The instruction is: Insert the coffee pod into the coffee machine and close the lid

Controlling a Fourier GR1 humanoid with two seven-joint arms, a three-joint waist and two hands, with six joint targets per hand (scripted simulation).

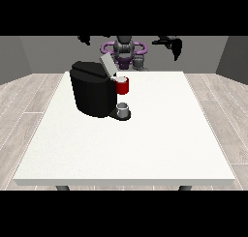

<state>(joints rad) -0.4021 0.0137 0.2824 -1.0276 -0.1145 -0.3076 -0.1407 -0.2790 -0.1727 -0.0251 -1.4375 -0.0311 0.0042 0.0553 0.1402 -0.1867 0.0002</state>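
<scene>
Looking at pretty late days here, going by the layout. Got a black coffee machine [92, 93] sitting on the white bench [145, 149], with its lid [107, 64] tilted up and open at the top of the machine. So no closing done yet.

Spotting a red thing at the machine [123, 86], right at its front, just under the raised lid. Counting that as the pod. Also seeing a small grey thing [124, 109] low down at the machine's front, resting on or right against the base. Could be a little cup; honestly can't tell from this far out, so calling it a grey thing and leaving it there. No other plain sign of the pod anywhere around the machine.

As for the robot: both arms up in the air, well behind and above the machine. Hand at the view's right [173, 45] hanging well off to the far side of the machine, touching nothing visible. Hand at the view's left [85, 38] hovering up behind the machine's back corner, also apart from it. Can't make out whether either hand is open or closed, too small and dark to say. Nothing visibly carried by either one, though.

Judging by all that: grabbing the pod, dropping it in under the lid and flipping the lid down all look like work left to do. Basically everything.
</scene>
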